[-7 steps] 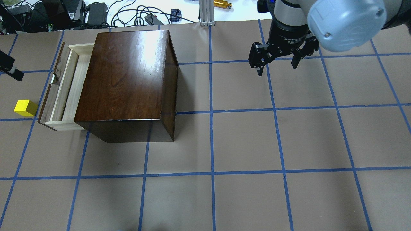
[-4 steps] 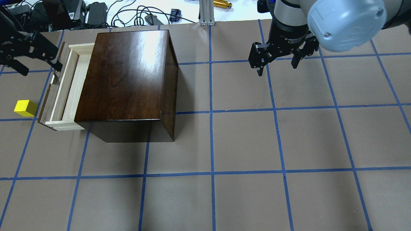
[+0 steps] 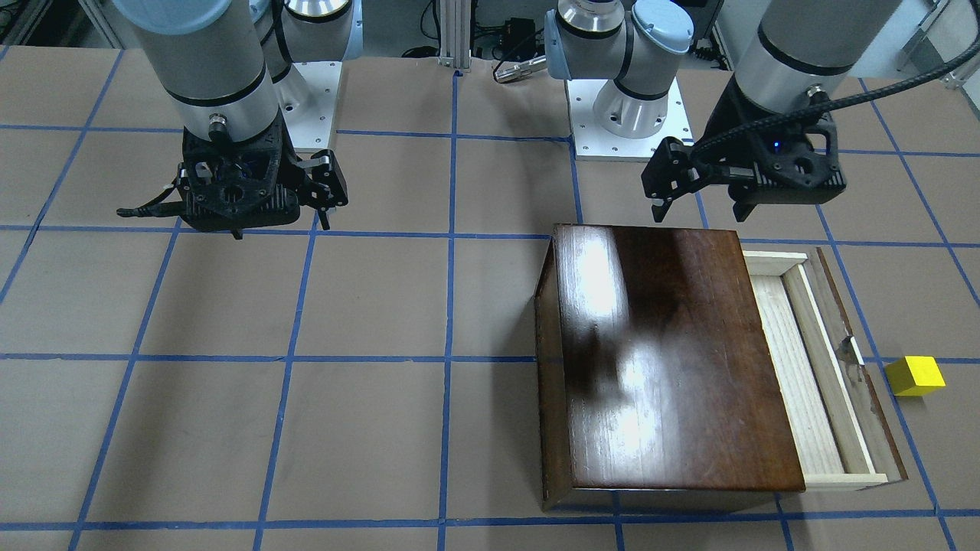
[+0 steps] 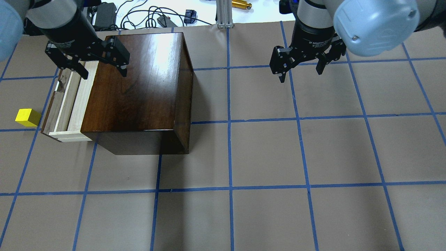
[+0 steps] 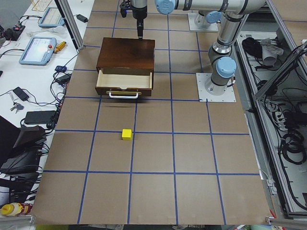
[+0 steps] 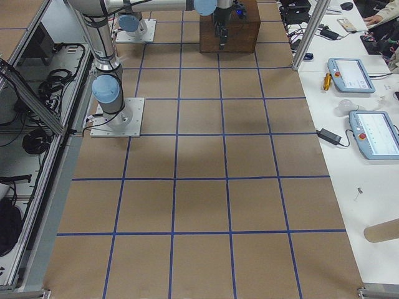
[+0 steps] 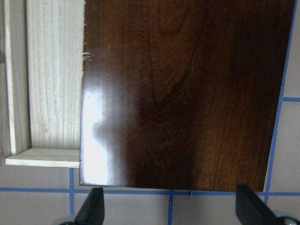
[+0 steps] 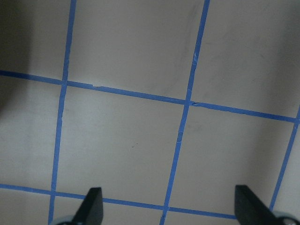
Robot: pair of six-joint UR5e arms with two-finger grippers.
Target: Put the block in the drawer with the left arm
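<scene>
The yellow block (image 4: 28, 117) lies on the table in front of the drawer, also in the front view (image 3: 915, 375) and the left side view (image 5: 126, 134). The drawer (image 4: 71, 101) is pulled out of the dark-brown box (image 4: 139, 80) and holds nothing; the front view (image 3: 796, 367) shows its bare pale floor. My left gripper (image 4: 104, 73) is open and empty, hovering high over where the drawer meets the box, well away from the block. It shows in the front view (image 3: 700, 213) and the left wrist view (image 7: 171, 208). My right gripper (image 4: 300, 74) is open and empty over bare table.
Cables and power adapters (image 4: 104, 14) lie on the white bench past the table's far edge, beside an aluminium post (image 4: 223, 14). The robot bases (image 3: 628, 115) stand behind the box. Blue tape lines grid the brown table (image 4: 264, 157).
My left gripper has come in from the far left edge and moved right, from beside the drawer front to above the drawer and box. The block, drawer and right arm have not moved.
</scene>
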